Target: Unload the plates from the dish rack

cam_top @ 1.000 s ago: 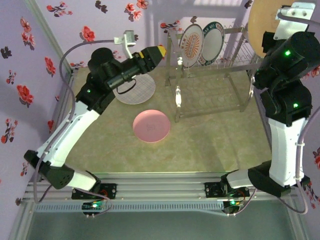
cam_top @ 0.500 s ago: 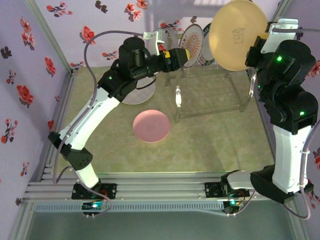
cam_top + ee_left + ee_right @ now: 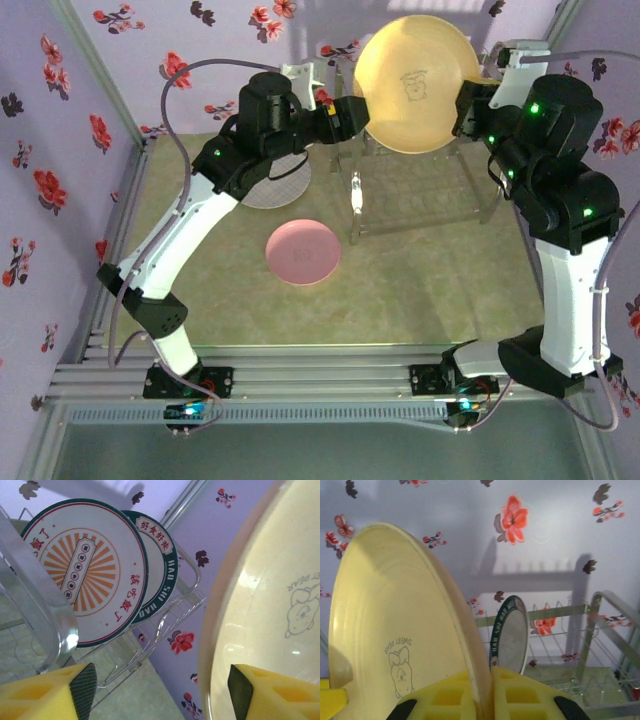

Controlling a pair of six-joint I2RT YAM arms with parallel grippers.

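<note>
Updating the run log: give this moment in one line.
right claw: shut on yellow plate; left claw: open at its rim; dish rack: sunburst plate, green-rimmed plate

Lilac walls point(image 3: 40, 100) printed with red and dark flowers point(image 3: 514, 519) close in the back and both sides. The surface point(image 3: 420, 290) is mottled olive-green, with a ribbed metal rail point(image 3: 320, 362) along its near edge.

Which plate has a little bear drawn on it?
The yellow plate, pinched at its rim by the right gripper. The pink plate on the table has a faint drawing at its centre; the sunburst plate and green-rimmed plate carry writing, no bear.
</note>
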